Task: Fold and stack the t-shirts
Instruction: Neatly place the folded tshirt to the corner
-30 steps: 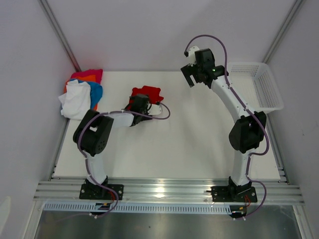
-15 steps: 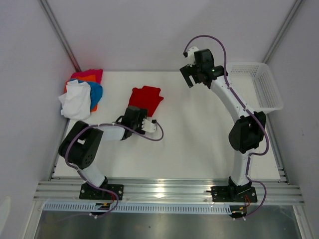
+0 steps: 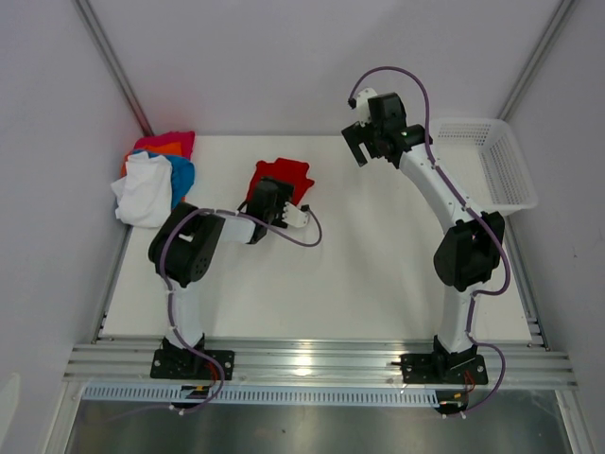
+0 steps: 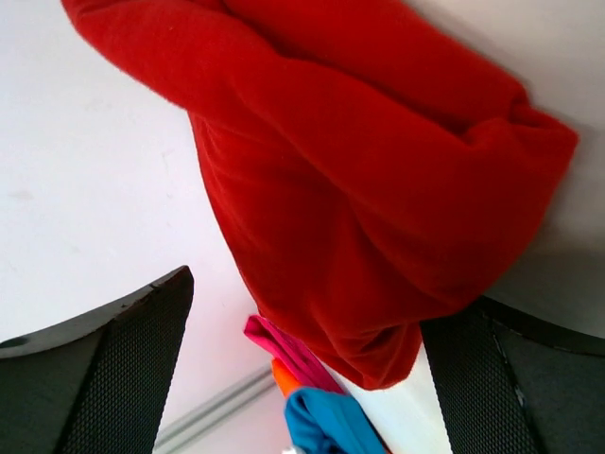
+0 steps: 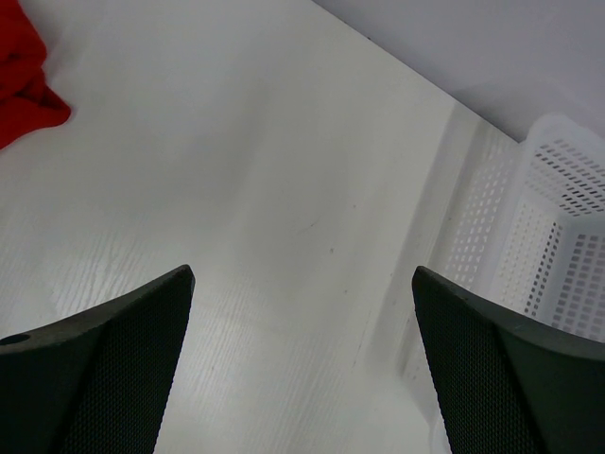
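Now the red t-shirt [image 3: 282, 175] lies roughly folded on the tabletop [image 3: 359, 274], in a fairly flat bundle. The left claw [image 3: 271, 197] is right at the shirt's near edge, and it is wide open with nothing in it. From the left wrist view the red cloth sits between the two black fingers [image 4: 113, 369], but it is too hard to see if they touch it. The right claw [image 3: 357, 151] is wide open too and holds nothing. It hangs up high, well apart from the red shirt, on the side where the white basket [image 3: 501, 170] is. The pile of other t-shirts [image 3: 151, 180], white, blue, orange and pink, sits near the red shirt on the other side. The job right now looks like getting hold of the red shirt so it can be carried to the pile. To do this well, the left claw should go low and pinch the folded layers together, not just one edge of the cloth, because a single layer could pull the fold open. The right claw can stay where it is. Then the left claw can gently lift the shirt alone. It should bring it to the pile to stack it.
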`<state>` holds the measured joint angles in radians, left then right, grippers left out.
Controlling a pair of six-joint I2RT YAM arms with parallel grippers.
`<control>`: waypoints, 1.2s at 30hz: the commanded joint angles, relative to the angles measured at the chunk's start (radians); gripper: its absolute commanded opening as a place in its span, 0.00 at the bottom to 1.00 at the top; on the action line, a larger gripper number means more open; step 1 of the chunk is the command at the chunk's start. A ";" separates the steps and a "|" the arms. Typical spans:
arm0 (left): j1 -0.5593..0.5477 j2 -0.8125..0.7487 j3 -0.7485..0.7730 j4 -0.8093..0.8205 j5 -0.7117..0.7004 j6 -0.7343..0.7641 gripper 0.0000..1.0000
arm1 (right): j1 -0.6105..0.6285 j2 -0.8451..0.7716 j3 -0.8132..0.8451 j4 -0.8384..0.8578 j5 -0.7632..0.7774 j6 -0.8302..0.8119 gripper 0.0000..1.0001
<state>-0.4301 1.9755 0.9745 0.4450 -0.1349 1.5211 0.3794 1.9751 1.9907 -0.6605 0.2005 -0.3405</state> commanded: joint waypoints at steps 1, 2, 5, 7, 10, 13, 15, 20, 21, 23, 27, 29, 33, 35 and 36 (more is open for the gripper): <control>0.010 0.062 0.127 -0.031 0.034 0.004 0.99 | 0.000 -0.035 0.023 0.018 0.022 0.005 0.99; 0.014 0.094 0.166 -0.046 0.035 0.010 0.99 | 0.000 -0.038 0.023 0.018 0.022 0.005 0.99; 0.031 0.143 0.239 -0.118 0.056 0.010 0.58 | -0.005 -0.045 0.008 0.024 0.025 0.005 0.99; 0.042 0.170 0.283 -0.109 0.061 0.014 0.00 | -0.007 -0.055 -0.004 0.033 0.025 0.005 0.99; 0.054 0.206 0.306 -0.057 0.060 0.037 0.00 | -0.011 -0.064 -0.016 0.036 0.025 0.006 0.99; 0.063 0.210 0.308 0.013 0.061 0.065 0.00 | -0.013 -0.073 -0.023 0.038 0.020 0.008 0.99; 0.073 0.206 0.322 0.032 0.064 0.068 0.00 | -0.014 -0.074 -0.026 0.038 0.013 0.011 0.99; 0.131 0.197 0.296 0.257 0.156 0.227 0.00 | -0.013 -0.078 -0.026 0.029 -0.004 0.018 0.99; 0.146 0.206 0.290 0.364 0.216 0.258 0.00 | -0.013 -0.082 -0.030 0.030 -0.003 0.018 0.99; 0.177 0.215 0.326 0.339 0.224 0.310 0.00 | -0.013 -0.091 -0.038 0.035 -0.004 0.017 0.99; 0.241 0.206 0.333 0.343 0.284 0.387 0.00 | -0.013 -0.111 -0.067 0.055 0.002 0.014 0.99; 0.283 0.207 0.328 0.369 0.320 0.459 0.00 | -0.014 -0.111 -0.073 0.055 -0.001 0.014 0.99; 0.353 0.218 0.352 0.368 0.350 0.516 0.00 | -0.014 -0.105 -0.069 0.050 -0.007 0.015 0.99; 0.398 0.223 0.362 0.370 0.377 0.548 0.00 | -0.014 -0.110 -0.069 0.050 -0.006 0.014 0.99; 0.413 0.229 0.366 0.368 0.386 0.576 0.00 | -0.014 -0.111 -0.069 0.050 -0.006 0.014 0.99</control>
<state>-0.0574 2.1960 1.2892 0.7330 0.1642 1.9530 0.3698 1.9175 1.9205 -0.6395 0.2008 -0.3401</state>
